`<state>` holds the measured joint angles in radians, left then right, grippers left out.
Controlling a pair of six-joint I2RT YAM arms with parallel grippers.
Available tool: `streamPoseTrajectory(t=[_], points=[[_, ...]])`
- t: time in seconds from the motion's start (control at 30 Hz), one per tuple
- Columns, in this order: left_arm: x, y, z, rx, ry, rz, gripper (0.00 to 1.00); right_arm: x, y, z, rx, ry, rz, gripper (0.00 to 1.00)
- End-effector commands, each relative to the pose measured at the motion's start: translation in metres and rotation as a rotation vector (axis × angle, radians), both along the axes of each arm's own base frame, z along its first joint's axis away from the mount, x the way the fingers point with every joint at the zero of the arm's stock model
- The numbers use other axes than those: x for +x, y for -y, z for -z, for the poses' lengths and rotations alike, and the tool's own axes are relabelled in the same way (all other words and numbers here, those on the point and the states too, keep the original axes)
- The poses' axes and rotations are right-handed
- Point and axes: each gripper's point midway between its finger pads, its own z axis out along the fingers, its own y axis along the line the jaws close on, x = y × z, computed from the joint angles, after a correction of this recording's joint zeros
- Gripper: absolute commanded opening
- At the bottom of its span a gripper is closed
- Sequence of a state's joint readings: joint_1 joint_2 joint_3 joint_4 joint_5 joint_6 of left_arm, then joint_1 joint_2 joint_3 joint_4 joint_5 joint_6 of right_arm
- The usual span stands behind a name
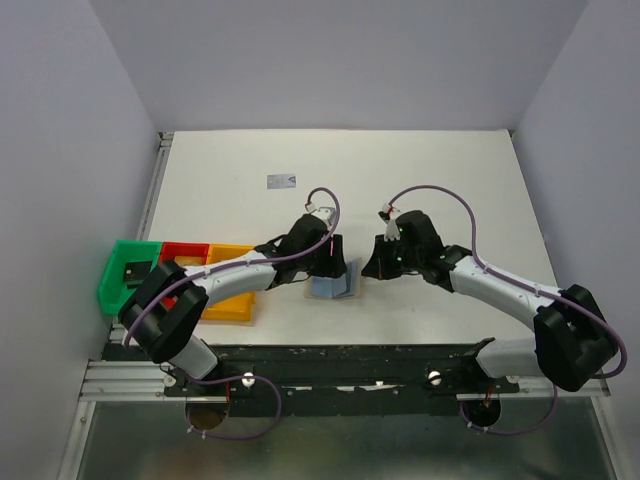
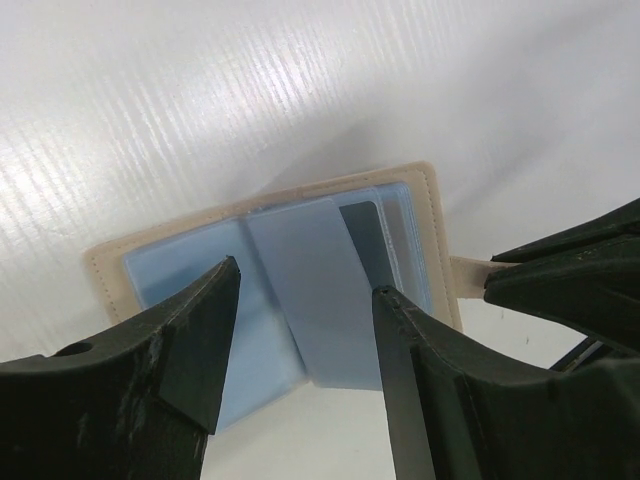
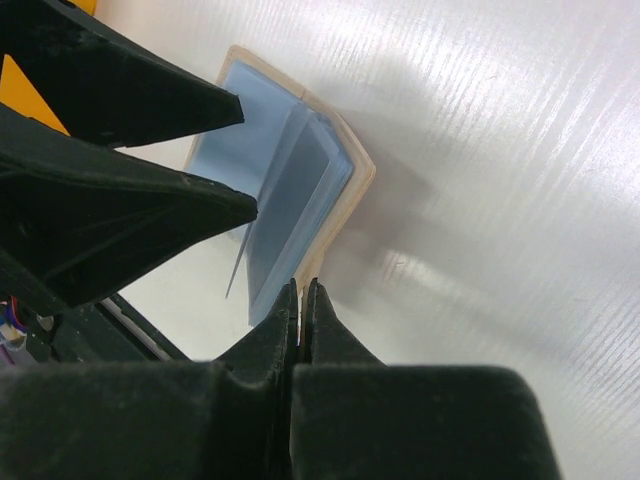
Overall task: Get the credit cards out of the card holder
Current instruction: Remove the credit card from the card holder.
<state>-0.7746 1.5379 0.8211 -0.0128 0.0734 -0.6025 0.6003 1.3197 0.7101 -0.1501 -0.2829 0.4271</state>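
The card holder [image 1: 335,284] lies open on the table between my arms, with light-blue panels and a tan border [image 2: 105,272]. A loose blue leaf [image 2: 305,290] stands up from its fold. A dark card [image 2: 363,238] sits in the right panel's pocket. My left gripper [image 2: 308,282] is open, its fingers on either side of the raised leaf. My right gripper [image 3: 302,287] is shut on the holder's tan edge tab [image 2: 468,270], holding that side [image 3: 340,215] tilted up. A silvery-white card [image 1: 283,181] lies on the table further back.
Green [image 1: 118,290], red [image 1: 186,250] and yellow [image 1: 232,300] bins stand in a row at the left near edge, under the left arm. A small black object [image 1: 131,272] lies in the green bin. Walls close in the table on three sides.
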Motion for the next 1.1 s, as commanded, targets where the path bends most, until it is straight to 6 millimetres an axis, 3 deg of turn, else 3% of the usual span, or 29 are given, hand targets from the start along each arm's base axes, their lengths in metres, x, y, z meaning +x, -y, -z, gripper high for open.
streamPoseTrajectory(t=[0.0,0.23,0.43,0.53,0.67,0.83,1.07], points=[[0.004,-0.017,-0.002,0.049,0.03,-0.079,0.66,0.0,-0.002,-0.007,0.018,0.027,-0.02,0.0],[0.01,-0.048,-0.008,0.069,0.06,-0.216,0.66,-0.001,-0.001,-0.007,0.015,0.03,-0.027,0.0],[0.015,-0.066,-0.028,0.031,0.121,-0.296,0.67,-0.002,-0.002,-0.01,0.016,0.038,-0.047,0.0],[0.015,-0.056,-0.043,-0.035,0.165,-0.254,0.68,-0.003,-0.002,-0.011,0.016,0.041,-0.055,0.0],[0.011,-0.02,-0.052,-0.12,0.157,-0.103,0.68,-0.003,-0.003,-0.011,0.018,0.041,-0.064,0.0],[-0.001,0.011,-0.033,-0.104,0.087,0.032,0.67,-0.003,-0.004,-0.012,0.024,0.043,-0.068,0.0],[-0.004,0.022,-0.022,-0.06,0.062,0.081,0.7,-0.004,-0.004,-0.015,0.031,0.048,-0.072,0.0]])
